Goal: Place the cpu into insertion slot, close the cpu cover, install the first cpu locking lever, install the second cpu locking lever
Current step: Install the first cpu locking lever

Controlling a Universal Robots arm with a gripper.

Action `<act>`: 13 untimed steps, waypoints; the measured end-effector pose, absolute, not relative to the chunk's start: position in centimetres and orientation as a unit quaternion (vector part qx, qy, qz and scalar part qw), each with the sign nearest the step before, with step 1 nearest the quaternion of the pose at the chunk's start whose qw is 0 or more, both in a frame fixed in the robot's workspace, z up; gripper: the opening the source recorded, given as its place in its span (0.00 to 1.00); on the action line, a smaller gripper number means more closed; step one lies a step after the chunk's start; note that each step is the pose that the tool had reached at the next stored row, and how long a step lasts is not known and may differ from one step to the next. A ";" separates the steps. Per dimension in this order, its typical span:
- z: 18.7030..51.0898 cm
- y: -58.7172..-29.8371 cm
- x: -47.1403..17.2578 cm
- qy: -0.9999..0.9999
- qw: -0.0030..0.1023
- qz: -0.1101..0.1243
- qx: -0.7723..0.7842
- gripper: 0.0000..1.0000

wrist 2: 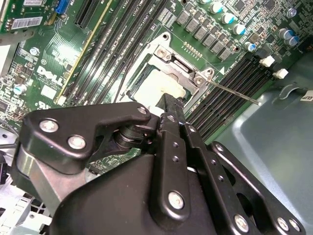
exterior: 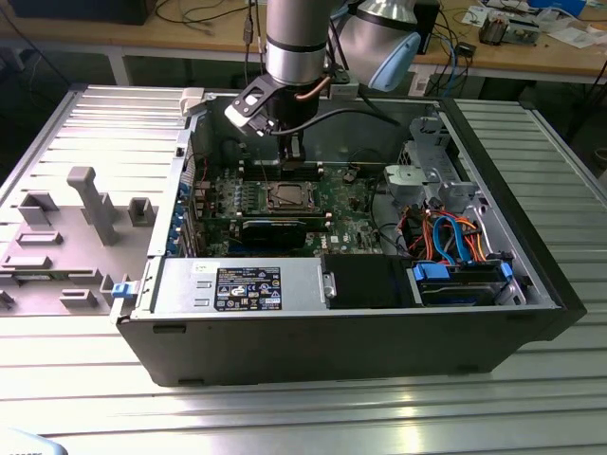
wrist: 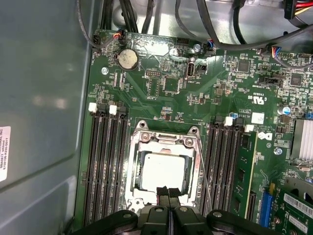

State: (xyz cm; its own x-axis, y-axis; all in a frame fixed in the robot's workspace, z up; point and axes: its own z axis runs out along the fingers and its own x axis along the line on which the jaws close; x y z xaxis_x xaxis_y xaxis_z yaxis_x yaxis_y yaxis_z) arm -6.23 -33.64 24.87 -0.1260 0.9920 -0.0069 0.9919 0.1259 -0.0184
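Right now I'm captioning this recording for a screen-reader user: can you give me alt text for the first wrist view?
The shut claw is at the edge of the insertion slot, where the silvery cpu lies inside the cpu cover frame. Black memory slots flank it on the green circuit board.

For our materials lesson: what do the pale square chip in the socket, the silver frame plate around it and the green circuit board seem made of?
The pale square chip: likely metal top, matt silvery sheen. The silver frame plate: seemingly stamped metal, bright glints along edges. The green circuit board: probably lacquered laminate, glossy, with fine traces.
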 end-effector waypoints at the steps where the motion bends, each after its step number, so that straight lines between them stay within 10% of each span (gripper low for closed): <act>1: 24.9 -33.6 -6.2 -0.751 0.004 0.009 -0.661 0.11; 13: 24.9 -33.6 -6.2 -0.754 0.004 0.009 -0.657 0.11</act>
